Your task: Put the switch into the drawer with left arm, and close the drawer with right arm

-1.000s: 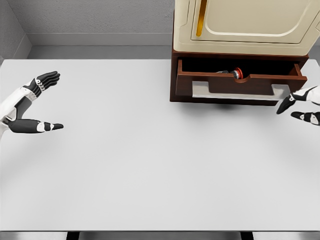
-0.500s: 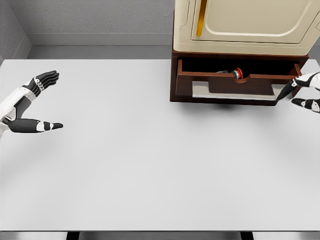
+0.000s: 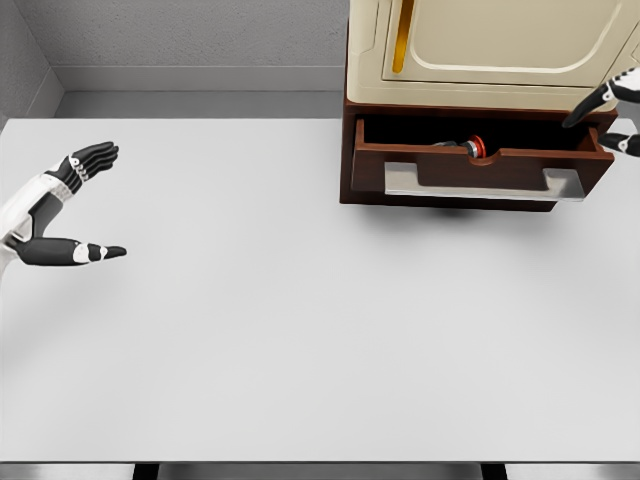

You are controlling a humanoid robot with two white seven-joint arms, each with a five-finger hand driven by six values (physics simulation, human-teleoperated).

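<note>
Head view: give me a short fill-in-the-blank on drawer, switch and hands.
1. The brown drawer below the cream cabinet stands ____.
2. The switch with the red part lies inside the ____.
3. The left hand at the picture's left edge is open and holds ____.
4. The right hand shows at the drawer's ____ end.

Missing words: open; drawer; nothing; right

Left hand (image 3: pixel 60 205) at left edge, fingers (image 3: pixel 95 155) spread, right hand (image 3: pixel 612 115) at upper right edge, fingers extended
</note>
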